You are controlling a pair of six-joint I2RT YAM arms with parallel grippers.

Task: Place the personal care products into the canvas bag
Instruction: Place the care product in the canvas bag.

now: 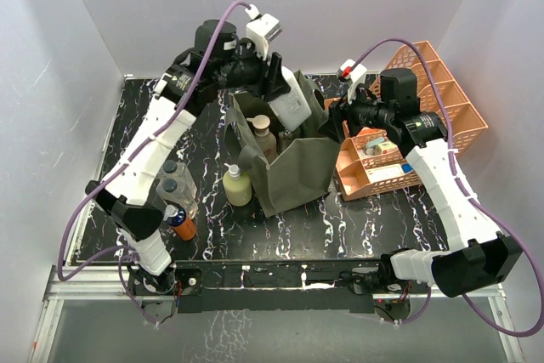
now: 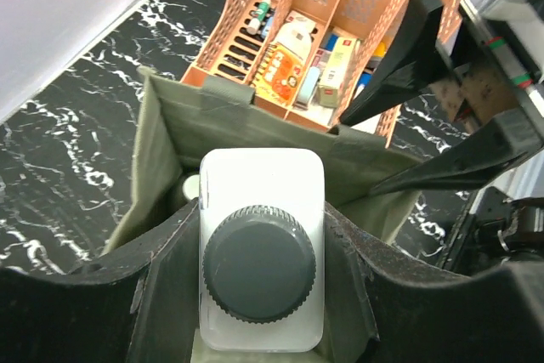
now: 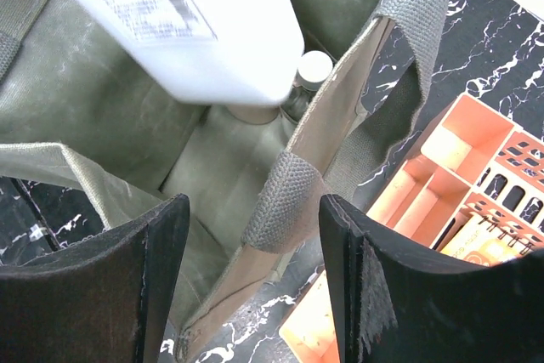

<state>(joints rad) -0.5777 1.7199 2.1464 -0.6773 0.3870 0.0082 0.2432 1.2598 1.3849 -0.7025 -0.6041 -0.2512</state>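
Left wrist view: left end effector clenches a rigid, likely slick white bottle by its flat sides over the limp canvas bag, mid surface. Right end effector, released, straddles the bag's rim.

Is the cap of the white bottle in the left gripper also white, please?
No, the white bottle carries a dark grey cap.

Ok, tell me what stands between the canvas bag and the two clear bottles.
A pale yellow bottle stands there, close beside the canvas bag and right of the clear bottles; the top view shows it.
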